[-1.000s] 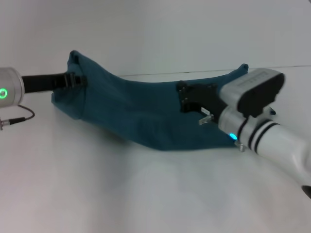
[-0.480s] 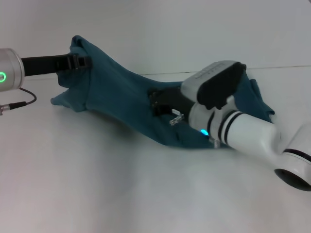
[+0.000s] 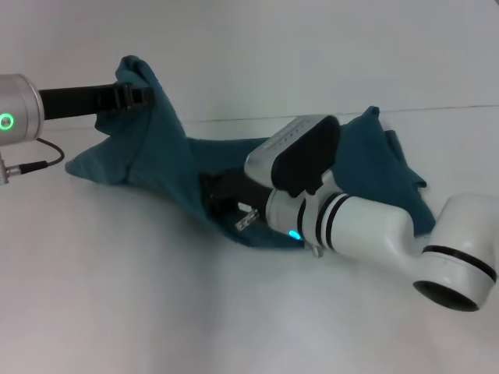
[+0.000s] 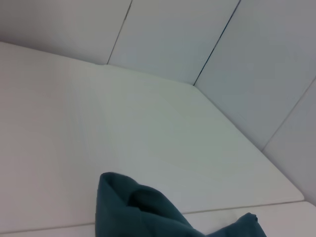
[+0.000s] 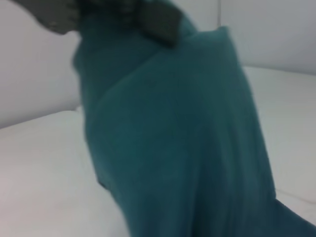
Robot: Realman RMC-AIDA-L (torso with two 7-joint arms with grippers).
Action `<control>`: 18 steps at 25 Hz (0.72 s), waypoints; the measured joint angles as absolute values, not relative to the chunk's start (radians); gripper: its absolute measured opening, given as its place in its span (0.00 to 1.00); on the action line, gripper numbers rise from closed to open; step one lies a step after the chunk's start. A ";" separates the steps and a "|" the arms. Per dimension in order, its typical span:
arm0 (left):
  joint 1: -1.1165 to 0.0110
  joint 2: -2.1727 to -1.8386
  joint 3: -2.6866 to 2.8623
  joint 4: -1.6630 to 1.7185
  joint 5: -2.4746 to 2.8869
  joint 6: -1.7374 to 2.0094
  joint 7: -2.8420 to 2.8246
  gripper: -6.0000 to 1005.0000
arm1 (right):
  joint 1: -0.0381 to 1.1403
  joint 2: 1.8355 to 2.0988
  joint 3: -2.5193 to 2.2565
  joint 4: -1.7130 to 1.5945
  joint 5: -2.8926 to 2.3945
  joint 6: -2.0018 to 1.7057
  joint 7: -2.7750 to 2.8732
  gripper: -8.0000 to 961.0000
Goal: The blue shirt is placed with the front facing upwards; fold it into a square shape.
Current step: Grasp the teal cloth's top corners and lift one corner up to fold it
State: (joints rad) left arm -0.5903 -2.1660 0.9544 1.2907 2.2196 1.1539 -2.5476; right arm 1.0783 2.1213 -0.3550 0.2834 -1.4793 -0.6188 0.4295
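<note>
Head view: blue shirt (image 3: 164, 167) sits bunched across the far middle of the white desk (image 3: 140, 312), stretched between both arms, part of it lifted off the surface. Left gripper (image 3: 144, 95) comes in from the desk's left edge, raised, fingers pinched on a peak of the shirt's fabric, cloth hanging down from it. A thin black cable (image 3: 35, 165) loops by the left arm near the left edge. Right gripper (image 3: 214, 191) is low, near the desk's middle, buried in the shirt's front fold; its bulky white wrist body blocks most of the cloth behind it, claw looks clamped on fabric. The rest of the shirt piles up behind the right arm toward the far right.

Left wrist view: only bare desk, wall panels (image 4: 197, 34) and a bit of teal fabric (image 4: 138, 210) show; own fingers not seen.

Right wrist view: shirt cloth (image 5: 177, 138) fills most of the view, hanging from the left gripper (image 5: 123, 12), blurred, with desk on both sides
</note>
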 joint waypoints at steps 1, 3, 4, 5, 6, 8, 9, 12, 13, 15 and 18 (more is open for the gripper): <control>-0.588 -2.166 0.954 1.287 2.220 1.152 -2.548 0.11 | 1.076 2.121 -0.333 0.289 -1.509 -0.617 0.430 0.01; -0.585 -2.166 0.954 1.286 2.220 1.149 -2.548 0.11 | 1.071 2.121 -0.287 0.296 -1.563 -0.615 0.430 0.01; -0.582 -2.167 0.954 1.285 2.220 1.148 -2.548 0.11 | 1.069 2.121 -0.268 0.298 -1.583 -0.613 0.430 0.01; -0.580 -2.168 0.954 1.284 2.219 1.148 -2.548 0.11 | 1.067 2.121 -0.252 0.301 -1.600 -0.609 0.430 0.01; -0.579 -2.168 0.955 1.284 2.219 1.148 -2.548 0.11 | 1.067 2.121 -0.240 0.304 -1.614 -0.607 0.431 0.01; -0.579 -2.169 0.959 1.284 2.217 1.148 -2.548 0.11 | 1.065 2.119 -0.218 0.319 -1.644 -0.605 0.437 0.01; -0.579 -2.169 0.959 1.284 2.216 1.148 -2.548 0.11 | 1.060 2.117 -0.207 0.326 -1.657 -0.606 0.439 0.01; -0.575 -2.169 0.961 1.288 2.216 1.149 -2.547 0.11 | 0.984 2.107 -0.130 0.322 -1.668 -0.658 0.435 0.01; -0.573 -2.169 0.962 1.291 2.215 1.150 -2.547 0.11 | 0.951 2.105 -0.102 0.312 -1.669 -0.688 0.433 0.01; -0.567 -2.169 0.963 1.299 2.215 1.153 -2.548 0.11 | 0.879 2.101 -0.032 0.285 -1.671 -0.750 0.431 0.01; -0.563 -2.169 0.965 1.303 2.205 1.155 -2.547 0.11 | 0.824 2.101 0.024 0.272 -1.675 -0.773 0.430 0.01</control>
State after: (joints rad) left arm -0.5635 -2.1690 0.9645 1.3027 2.2051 1.1555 -2.5468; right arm 0.8241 2.1015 0.0241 0.2724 -1.6748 -0.7730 0.4304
